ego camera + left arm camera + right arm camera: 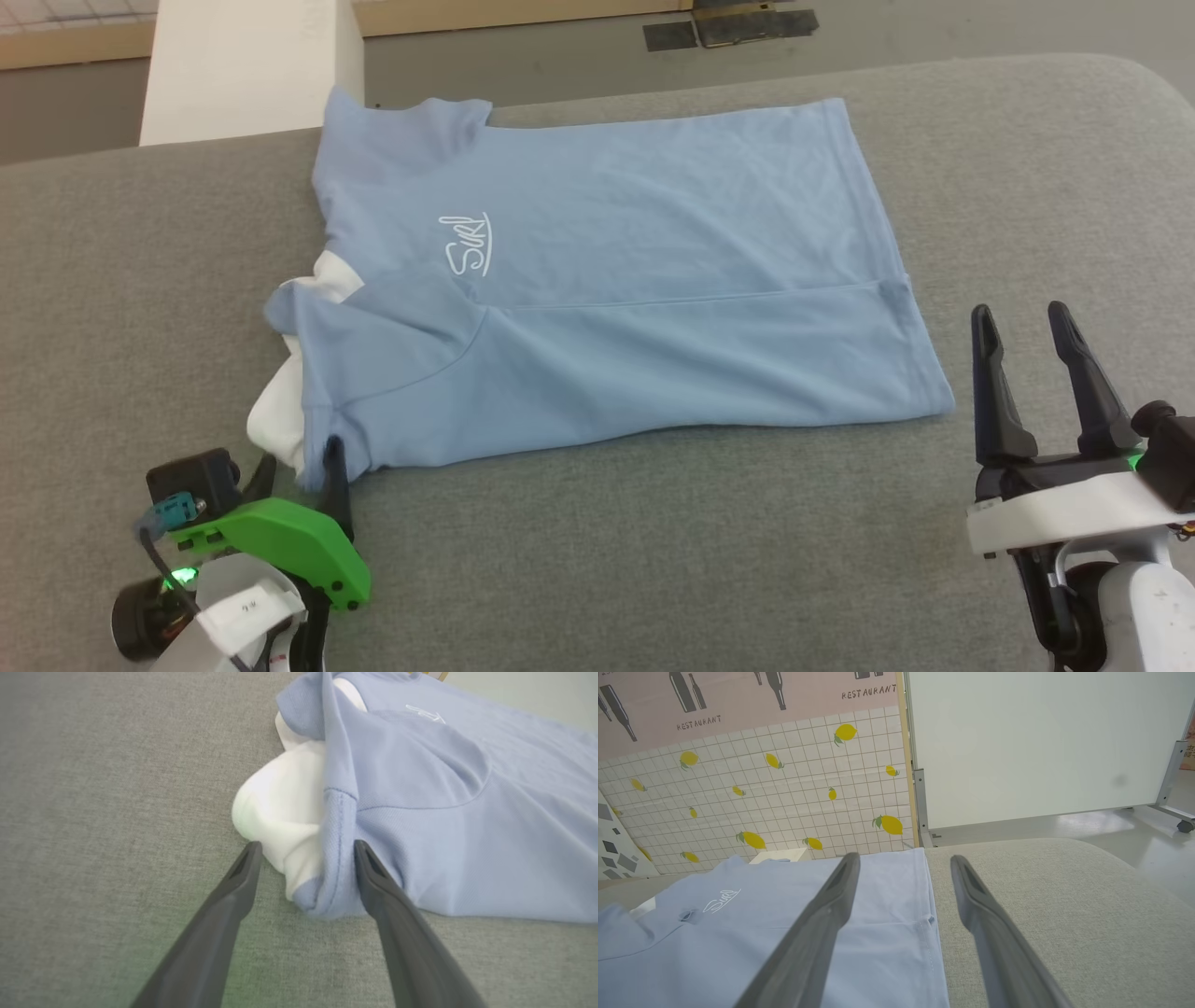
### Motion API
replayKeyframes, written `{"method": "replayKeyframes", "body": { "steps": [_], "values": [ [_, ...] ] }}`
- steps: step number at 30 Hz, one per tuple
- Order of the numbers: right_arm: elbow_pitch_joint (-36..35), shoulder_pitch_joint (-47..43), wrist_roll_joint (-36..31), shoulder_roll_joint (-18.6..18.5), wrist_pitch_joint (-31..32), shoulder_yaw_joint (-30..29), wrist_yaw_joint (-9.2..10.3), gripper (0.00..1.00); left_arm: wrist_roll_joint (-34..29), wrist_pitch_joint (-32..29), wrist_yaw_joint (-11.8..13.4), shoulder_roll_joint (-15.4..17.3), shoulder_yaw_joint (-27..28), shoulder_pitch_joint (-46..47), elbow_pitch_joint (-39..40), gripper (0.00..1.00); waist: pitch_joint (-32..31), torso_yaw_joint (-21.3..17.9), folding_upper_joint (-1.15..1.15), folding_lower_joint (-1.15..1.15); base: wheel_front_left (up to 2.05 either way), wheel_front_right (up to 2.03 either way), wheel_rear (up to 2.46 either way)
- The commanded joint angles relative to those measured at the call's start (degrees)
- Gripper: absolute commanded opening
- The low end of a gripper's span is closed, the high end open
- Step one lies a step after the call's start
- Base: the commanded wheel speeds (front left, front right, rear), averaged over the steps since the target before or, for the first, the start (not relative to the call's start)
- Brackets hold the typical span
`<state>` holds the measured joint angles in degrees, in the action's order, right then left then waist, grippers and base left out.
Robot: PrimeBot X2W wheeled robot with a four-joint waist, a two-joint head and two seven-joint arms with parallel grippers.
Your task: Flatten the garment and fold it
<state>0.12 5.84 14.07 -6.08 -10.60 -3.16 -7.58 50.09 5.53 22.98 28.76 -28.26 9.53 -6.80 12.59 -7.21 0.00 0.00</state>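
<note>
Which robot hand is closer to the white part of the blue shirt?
Left. The left gripper is right at the white collar part, open jaws around the corner of the light blue cotton shirt beside it. The right gripper is beyond the opposite hem.

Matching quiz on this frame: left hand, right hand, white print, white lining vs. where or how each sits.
1 left hand
2 right hand
3 white print
4 white lining

A on the chest of the garment
B open, beside the hem end
C open, straddling the garment's near corner
D poking out at the collar end

Pairs: 1-C, 2-B, 3-A, 4-D
</note>
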Motion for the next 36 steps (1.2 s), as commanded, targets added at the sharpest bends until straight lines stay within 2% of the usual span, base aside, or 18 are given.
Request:
{"method": "replayKeyframes", "body": {
  "steps": [1,5,8,9,10,11,17,20,24,27,36],
  "values": [
    [0.1,-0.3,-0.3,0.4,-0.3,0.4,0.09,1.00,1.3,-1.8,1.0,-0.4,0.4,0.6,-1.4,1.00,-0.1,-0.8,0.00,0.00,0.00,0.00,0.00],
    [0.5,-0.3,-0.2,0.4,-0.2,1.0,0.09,1.00,5.0,-8.8,3.0,-1.6,0.3,1.8,-4.9,1.00,-0.1,-1.8,0.00,0.00,0.00,0.00,0.00],
    [0.9,-0.2,-0.1,0.5,-0.1,1.6,0.09,1.00,7.5,-14.3,3.0,-2.1,-0.7,2.5,-6.3,1.00,0.0,-2.5,0.00,0.00,0.00,0.00,0.00],
    [1.0,-0.1,-0.1,0.5,-0.1,1.9,0.09,1.00,7.9,-15.2,2.7,-2.1,-0.8,2.8,-6.4,0.90,0.1,-2.7,0.00,0.00,0.00,0.00,0.00],
    [1.2,-0.1,-0.2,0.5,0.0,2.0,0.09,1.00,8.2,-15.4,2.6,-2.3,-0.7,3.0,-6.3,0.03,0.1,-2.8,0.00,0.00,0.00,0.00,0.00],
    [1.3,-0.1,-0.2,0.4,0.0,2.1,0.09,1.00,8.2,-15.6,2.2,-2.2,-0.9,3.3,-6.1,0.00,0.1,-3.0,0.00,0.00,0.00,0.00,0.00],
    [2.7,1.7,-1.1,0.2,1.1,1.6,0.09,1.00,8.3,-15.2,1.0,-2.0,-0.9,3.6,-5.5,0.00,0.7,-2.7,0.00,0.00,0.00,0.00,0.00],
    [5.1,3.5,-1.4,0.6,4.2,-0.1,0.09,1.00,7.8,-14.9,0.7,-1.7,-1.0,4.0,-4.9,0.00,1.2,-1.9,0.00,0.00,0.00,0.00,0.00],
    [11.1,7.1,-1.7,1.2,14.6,-2.3,0.09,1.00,7.1,-14.8,0.1,-1.6,-1.6,4.9,-4.5,0.00,2.0,-0.6,0.00,0.00,0.00,0.00,0.00],
    [14.8,9.8,-2.8,1.9,25.2,-4.2,0.09,1.00,6.7,-14.9,-0.5,-1.7,-2.3,5.6,-4.2,0.00,2.8,0.5,0.00,0.00,0.00,0.00,0.00],
    [17.2,13.7,-6.0,2.0,51.3,-6.7,0.09,1.00,6.2,-14.2,-1.7,-2.5,-3.0,6.9,-4.4,0.00,4.8,2.6,0.00,0.00,0.00,0.00,0.00]
  ]
}}
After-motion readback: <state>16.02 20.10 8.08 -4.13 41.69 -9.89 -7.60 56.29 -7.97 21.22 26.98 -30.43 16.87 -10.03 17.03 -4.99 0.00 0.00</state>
